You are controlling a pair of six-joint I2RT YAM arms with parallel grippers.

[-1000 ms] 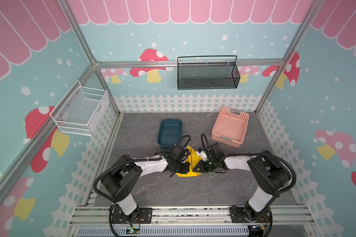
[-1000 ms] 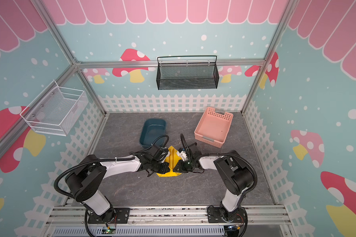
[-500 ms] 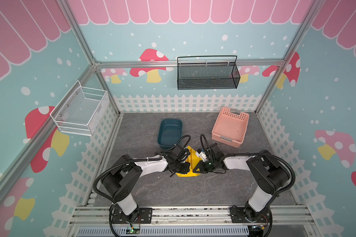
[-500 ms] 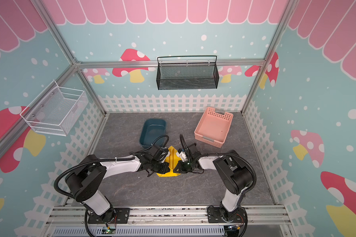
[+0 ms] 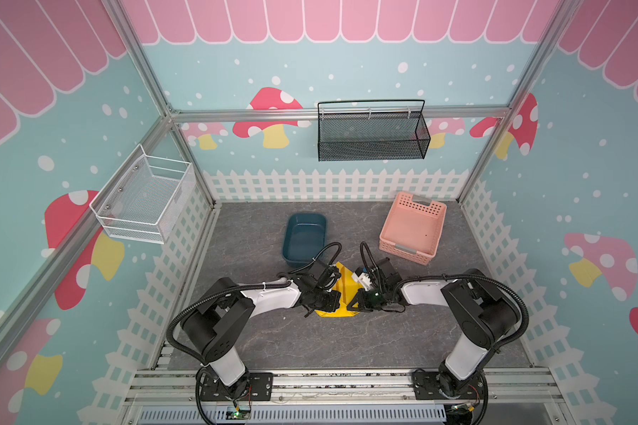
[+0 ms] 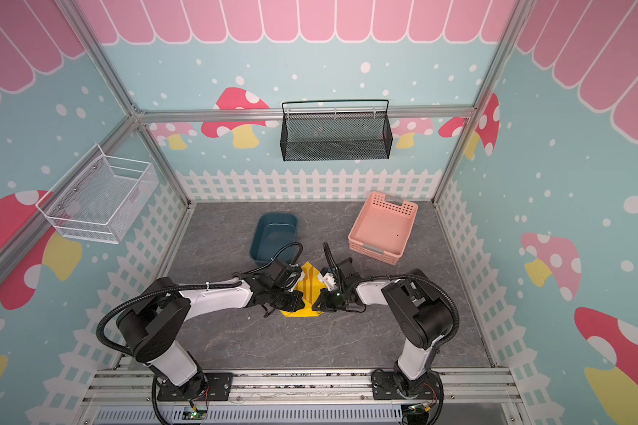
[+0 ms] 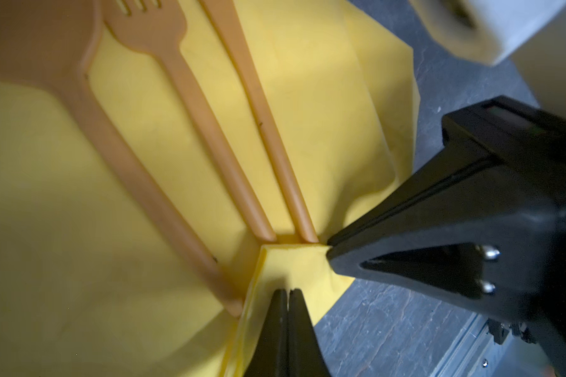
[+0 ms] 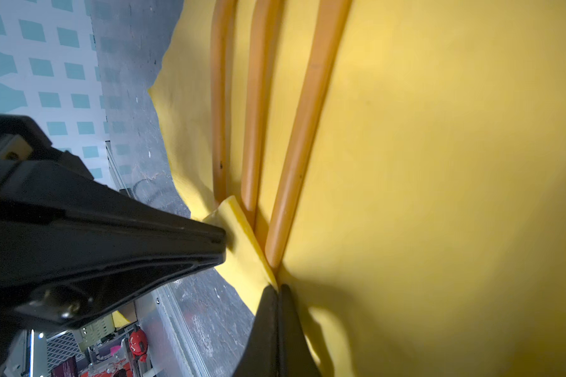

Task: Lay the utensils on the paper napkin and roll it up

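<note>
Left pincer (image 7: 288,292) clenched, tips pressed together on a small turned-up flap at the edge of the paper napkin (image 7: 324,114). Right pincer (image 7: 329,252) clenched too. It comes in from the side with its tip on the same flap, just beside the left one. Paper looks nipped in both, but the wrist views are too tight to see it between the jaws, so treat that as probable.

Utensils (image 8: 255,98): all three on the napkin, lying flat, side by side, handles fanning in toward the flap. In the left wrist view the fork (image 7: 190,98) lies in the middle, with the spoon (image 7: 128,169) on one side and the knife (image 7: 258,107) on the other. Fork and knife handle ends butt against the flap's fold. Spoon handle end sits beside the flap's side edge. Spoon bowl and fork tines are partly cut off by the frame.

Napkin itself: creased and rumpled along the side edges, not lying flat on the counter (image 5: 310,342). In both top views it sits mid-counter between the two arms, mostly hidden under the wrists, with only yellow patches showing. Dark blue tub (image 5: 288,239) just behind it, toward the left. Pink basket (image 5: 402,251) further back on the right, well apart. Both arms stretched low and inward, pincers meeting at the napkin's near edge.
</note>
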